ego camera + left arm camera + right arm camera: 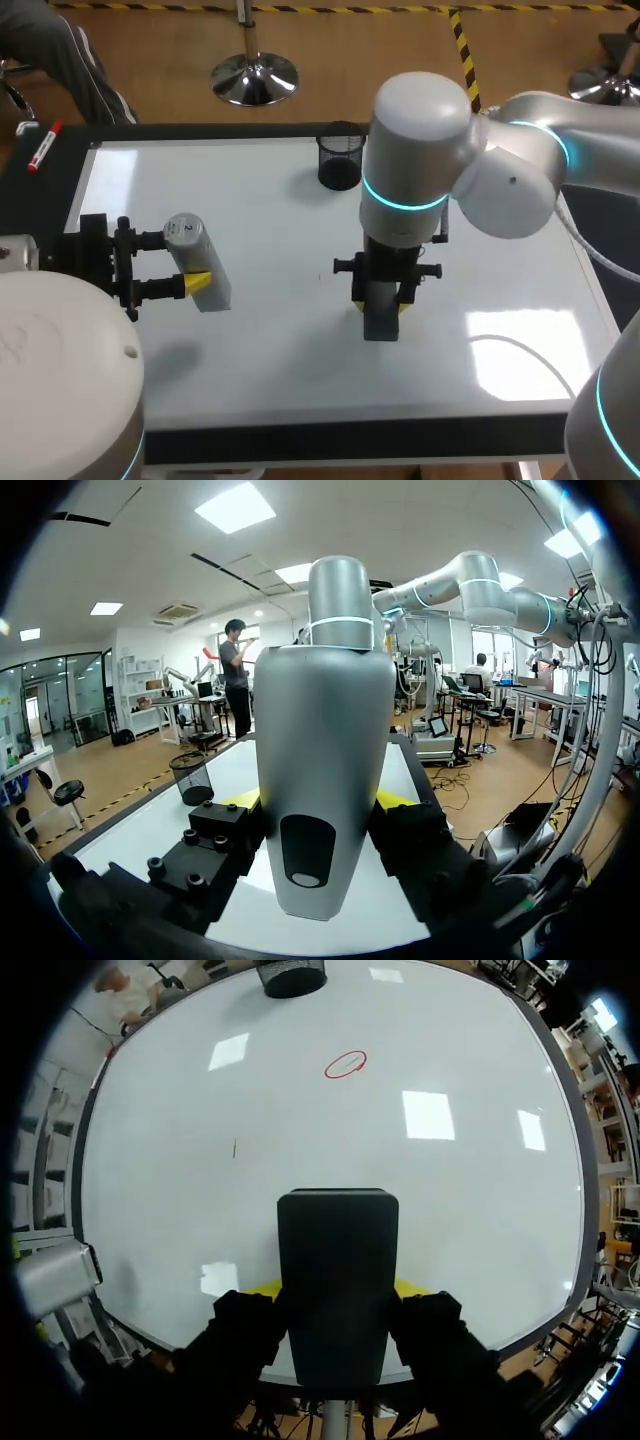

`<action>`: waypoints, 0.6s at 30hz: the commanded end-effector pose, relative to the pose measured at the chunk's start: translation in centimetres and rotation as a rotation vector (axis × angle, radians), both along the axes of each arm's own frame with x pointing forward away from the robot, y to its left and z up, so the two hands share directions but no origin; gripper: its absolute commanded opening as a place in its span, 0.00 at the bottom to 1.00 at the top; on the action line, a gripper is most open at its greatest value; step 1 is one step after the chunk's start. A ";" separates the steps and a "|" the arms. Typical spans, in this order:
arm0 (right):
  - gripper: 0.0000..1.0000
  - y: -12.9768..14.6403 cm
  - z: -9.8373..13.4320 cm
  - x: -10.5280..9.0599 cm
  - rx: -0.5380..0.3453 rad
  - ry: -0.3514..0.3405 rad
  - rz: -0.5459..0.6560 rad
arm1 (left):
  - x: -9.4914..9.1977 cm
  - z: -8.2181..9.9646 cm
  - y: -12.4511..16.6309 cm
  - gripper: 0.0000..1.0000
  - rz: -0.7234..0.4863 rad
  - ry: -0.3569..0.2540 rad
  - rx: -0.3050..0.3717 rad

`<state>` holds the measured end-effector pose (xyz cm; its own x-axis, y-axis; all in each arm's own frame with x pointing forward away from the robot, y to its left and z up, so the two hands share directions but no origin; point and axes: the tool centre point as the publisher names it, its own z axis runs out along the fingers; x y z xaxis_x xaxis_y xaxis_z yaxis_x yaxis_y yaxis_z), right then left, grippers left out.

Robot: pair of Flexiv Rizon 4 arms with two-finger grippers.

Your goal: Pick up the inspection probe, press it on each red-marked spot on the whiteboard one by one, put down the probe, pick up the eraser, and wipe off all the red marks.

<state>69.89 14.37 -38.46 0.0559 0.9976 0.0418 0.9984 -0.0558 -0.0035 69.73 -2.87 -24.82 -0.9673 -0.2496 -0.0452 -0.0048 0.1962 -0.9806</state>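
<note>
My left gripper (186,261) is at the whiteboard's (270,350) left side, shut on the silver-grey inspection probe (197,262). In the left wrist view the probe (322,780) stands between the yellow fingertips (243,800). My right gripper (381,306) hangs over the board's middle, shut on the dark eraser (380,318). In the right wrist view the eraser (337,1280) fills the gap of the gripper (337,1292). A red oval mark (346,1064) lies on the board ahead of it. The right arm hides this mark in the head view. Whether the eraser touches the board I cannot tell.
A black mesh cup (340,155) stands at the board's far edge, beyond the right arm. A red-capped marker (44,145) lies off the board at the far left corner. A short dark stroke (234,1148) marks the board between the two grippers.
</note>
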 end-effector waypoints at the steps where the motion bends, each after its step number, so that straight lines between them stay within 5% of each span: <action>1: 0.00 1.8 -0.7 0.3 -0.014 0.005 0.007 | -0.1 0.0 0.0 0.00 0.002 -0.004 -0.002; 18: 0.00 5.2 -2.2 -0.1 0.017 0.000 0.051 | -0.1 0.0 0.0 0.00 0.002 -0.004 -0.002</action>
